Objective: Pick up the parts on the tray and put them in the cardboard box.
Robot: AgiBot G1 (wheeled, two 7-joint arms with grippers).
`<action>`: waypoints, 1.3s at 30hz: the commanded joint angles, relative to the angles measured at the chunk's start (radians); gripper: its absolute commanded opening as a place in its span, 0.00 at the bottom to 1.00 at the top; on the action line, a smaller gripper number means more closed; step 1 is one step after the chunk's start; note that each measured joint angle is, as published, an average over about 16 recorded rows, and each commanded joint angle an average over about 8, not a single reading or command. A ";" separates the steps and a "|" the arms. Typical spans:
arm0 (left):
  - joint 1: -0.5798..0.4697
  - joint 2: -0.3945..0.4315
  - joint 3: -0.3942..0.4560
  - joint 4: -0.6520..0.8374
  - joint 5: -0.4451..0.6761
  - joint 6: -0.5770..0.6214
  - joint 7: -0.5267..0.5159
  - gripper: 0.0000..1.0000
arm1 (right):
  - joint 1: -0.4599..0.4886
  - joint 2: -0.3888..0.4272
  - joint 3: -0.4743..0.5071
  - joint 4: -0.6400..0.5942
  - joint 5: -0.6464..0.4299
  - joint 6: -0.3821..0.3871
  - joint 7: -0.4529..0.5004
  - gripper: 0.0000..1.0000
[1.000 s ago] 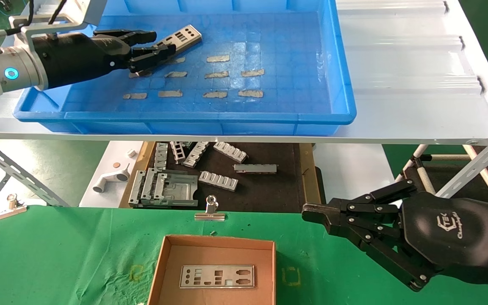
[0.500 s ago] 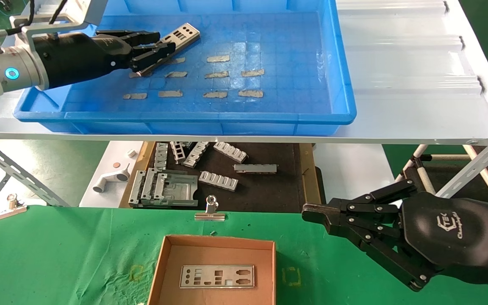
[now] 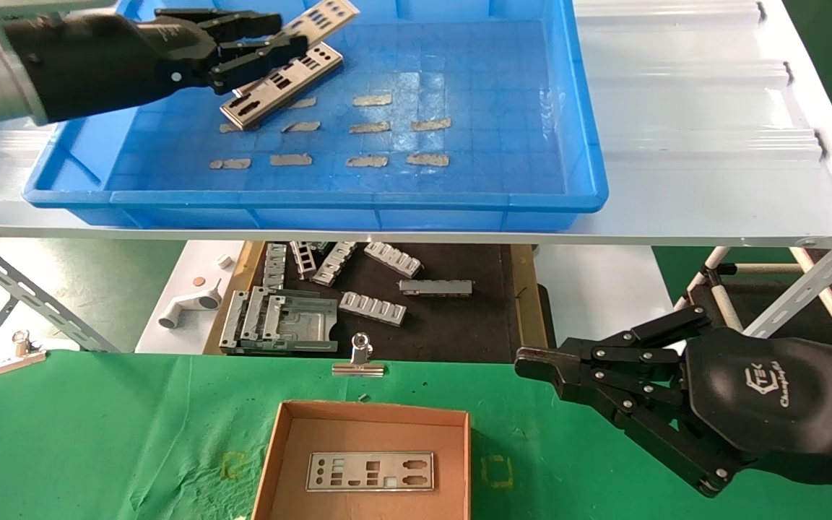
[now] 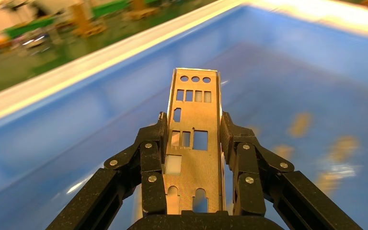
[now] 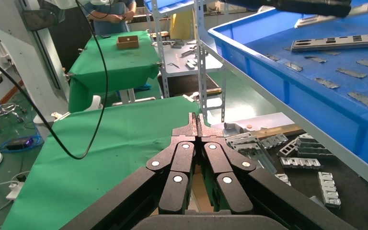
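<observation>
My left gripper [image 3: 282,34] hangs over the far left of the blue tray [image 3: 581,108], shut on the long edges of one silver plate [image 3: 327,14]. In the left wrist view this plate [image 4: 194,103] sticks out past the fingertips [image 4: 159,128], clear of the tray floor [image 4: 316,86]. A second plate [image 3: 282,85] lies flat on the tray floor just beneath; the right wrist view shows it too [image 5: 338,42]. The cardboard box [image 3: 271,448] sits on the green cloth at the front, with one plate [image 3: 370,471] flat inside. My right gripper [image 3: 526,363] is parked shut, to the right of the box.
The tray rests on a white shelf [image 3: 712,144] raised above the table. Below it, a black mat [image 3: 459,318] holds several grey brackets [image 3: 373,307]. A binder clip [image 3: 360,359] sits on the green cloth's [image 3: 98,433] far edge, another [image 3: 19,352] at the left.
My left gripper has risen from the tray floor with one plate in its grip. A second plate has come into view, lying underneath. The right arm has not moved.
</observation>
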 commanded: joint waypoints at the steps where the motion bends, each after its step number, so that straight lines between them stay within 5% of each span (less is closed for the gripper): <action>1: -0.009 -0.012 -0.001 -0.010 -0.003 0.065 -0.001 0.00 | 0.000 0.000 0.000 0.000 0.000 0.000 0.000 0.00; 9: -0.029 -0.072 0.016 -0.089 -0.005 0.273 0.007 0.00 | 0.000 0.000 0.000 0.000 0.000 0.000 0.000 0.00; 14: 0.027 -0.132 0.055 -0.285 -0.082 0.295 -0.053 0.00 | 0.000 0.000 0.000 0.000 0.000 0.000 0.000 0.00; 25: 0.216 -0.363 0.188 -0.824 -0.346 0.266 -0.269 0.00 | 0.000 0.000 0.000 0.000 0.000 0.000 0.000 0.00; 39: 0.513 -0.525 0.263 -1.260 -0.345 0.089 -0.306 0.00 | 0.000 0.000 0.000 0.000 0.000 0.000 0.000 0.00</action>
